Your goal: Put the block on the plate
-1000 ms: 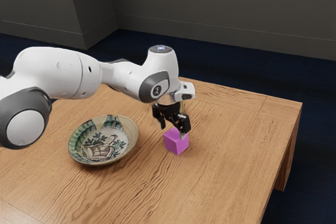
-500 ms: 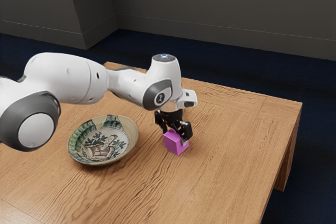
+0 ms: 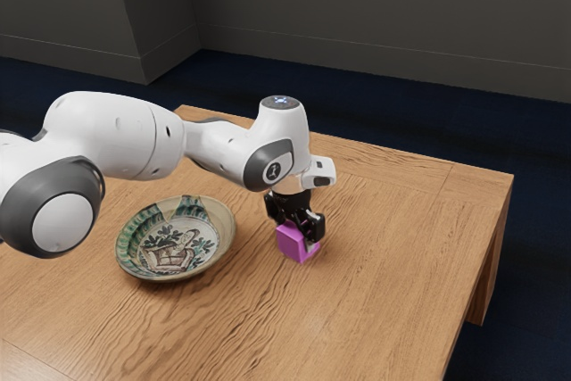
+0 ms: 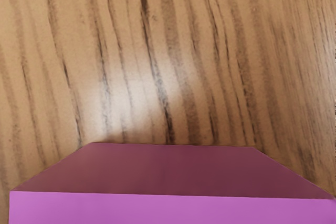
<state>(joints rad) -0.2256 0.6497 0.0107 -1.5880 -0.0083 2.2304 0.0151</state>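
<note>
Hand low over the pink-purple block, centre of the exterior view. Block sits on the wooden surface, off the plate. Cannot tell how far open the hand is, nor whether it has hold of the block.

Risks, my reading. An off-centre or shallow grip could let the block twist or slip at the lift; block's near side shows well out from under the hand. Closing unevenly might nudge or turn it. Next likely hazard: the plate's raised rim. Carried too low, the block would strike it and push the plate or be knocked loose. Let go over the sloping wall, it could tip or slide toward the middle; flatter centre looks the safer target.

Edges and room. Bare wood between block and plate, a short run toward the frame's left. Surface's edge at right of frame well apart from the block; far edge runs behind the hand. Open wood toward lower centre. Arm reaches in from the left, beyond the plate; lift looks unobstructed.
</note>
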